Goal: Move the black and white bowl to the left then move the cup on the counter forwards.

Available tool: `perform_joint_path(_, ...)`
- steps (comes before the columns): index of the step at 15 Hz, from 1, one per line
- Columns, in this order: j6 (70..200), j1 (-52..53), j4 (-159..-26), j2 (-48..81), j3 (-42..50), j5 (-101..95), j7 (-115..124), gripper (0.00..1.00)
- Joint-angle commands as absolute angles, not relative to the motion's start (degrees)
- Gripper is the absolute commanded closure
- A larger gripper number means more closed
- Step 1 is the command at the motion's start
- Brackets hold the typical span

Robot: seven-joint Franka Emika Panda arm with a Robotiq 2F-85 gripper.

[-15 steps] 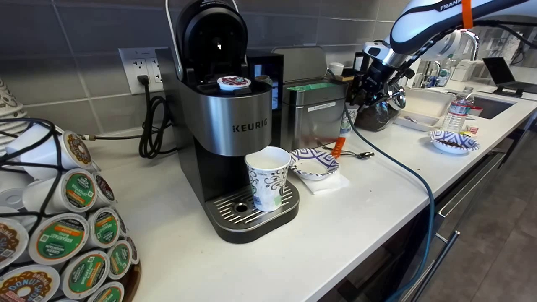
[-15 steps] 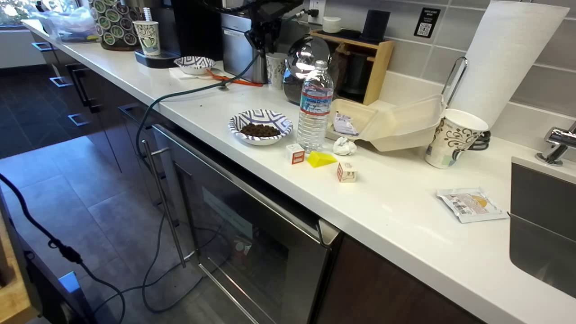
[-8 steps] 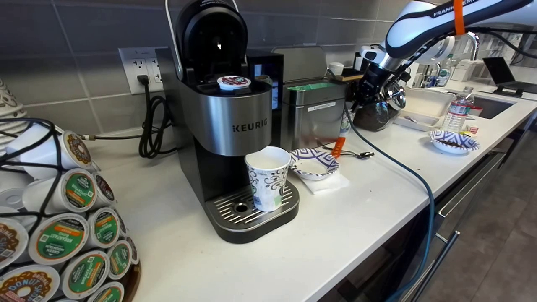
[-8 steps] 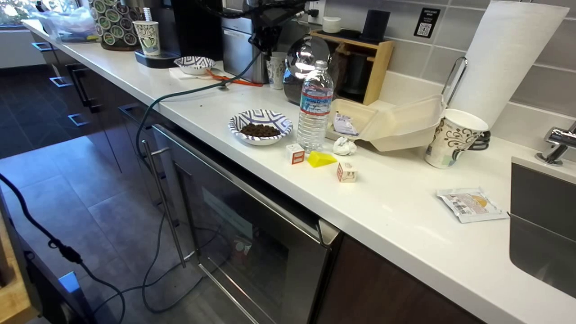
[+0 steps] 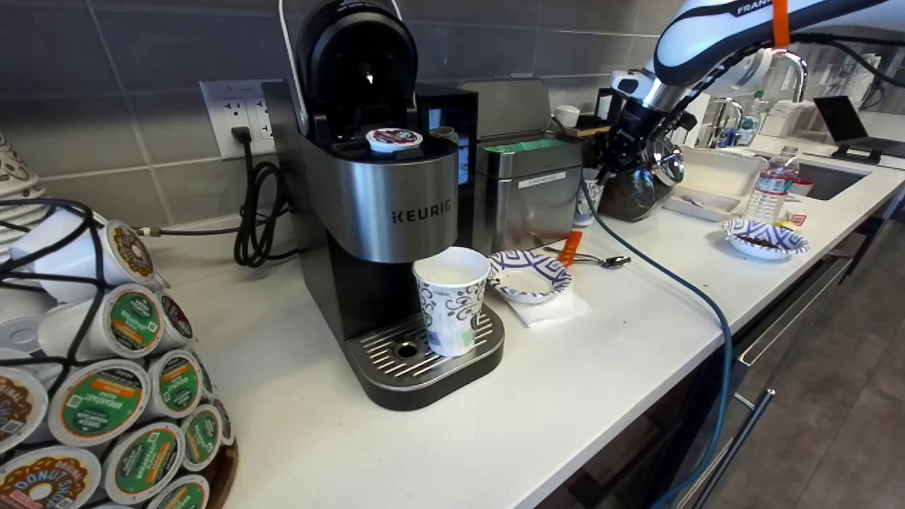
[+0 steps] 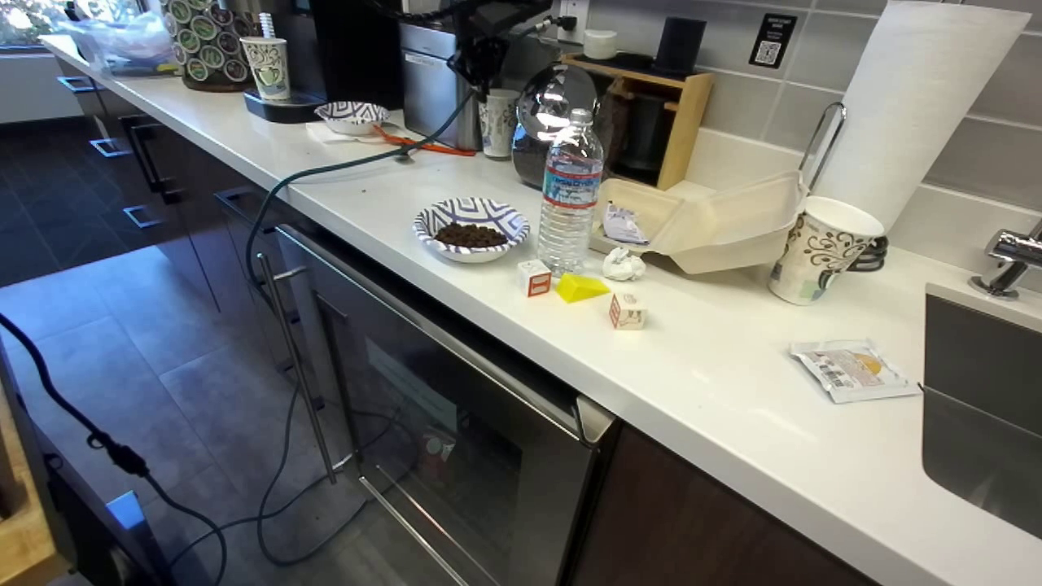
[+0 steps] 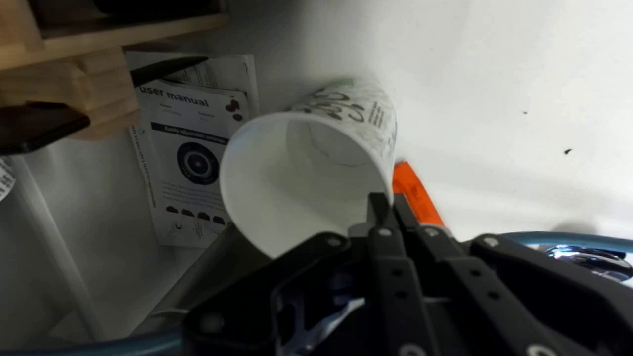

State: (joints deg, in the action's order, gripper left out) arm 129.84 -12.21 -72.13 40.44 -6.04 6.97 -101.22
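Observation:
The black and white bowl (image 5: 524,281) sits on a white napkin beside the coffee maker; it also shows in an exterior view (image 6: 352,119). The cup (image 7: 311,173), white with a dark swirl pattern, stands between the metal bin and the round jar in both exterior views (image 6: 497,126). In the wrist view its open mouth faces the camera. My gripper (image 7: 390,199) is shut on the cup's rim, one finger inside the wall and one outside. In the exterior views the gripper (image 5: 602,170) is partly hidden and points down at the cup. The counter (image 5: 565,367) is off-white.
The metal bin (image 5: 534,191) and the dark round jar (image 5: 631,192) stand close on either side of the cup. An orange-handled tool (image 7: 416,194) lies near the cup. A blue cable (image 5: 672,272) crosses the counter. A wider patterned dish (image 6: 472,230) holds dark grounds.
The arm dipped slightly, then rose a little. The cup has shifted slightly, a little to the left and up in an exterior view. The bowl has not moved.

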Motion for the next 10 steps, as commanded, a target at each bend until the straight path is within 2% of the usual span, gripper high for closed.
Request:
perform_joint_path(1,128.61,-13.17,-78.55,33.09,-6.21,7.22,-102.65,0.99)
perform_joint_path(10,132.74,-14.93,-102.3,15.06,-5.5,13.24,-104.27,0.99)
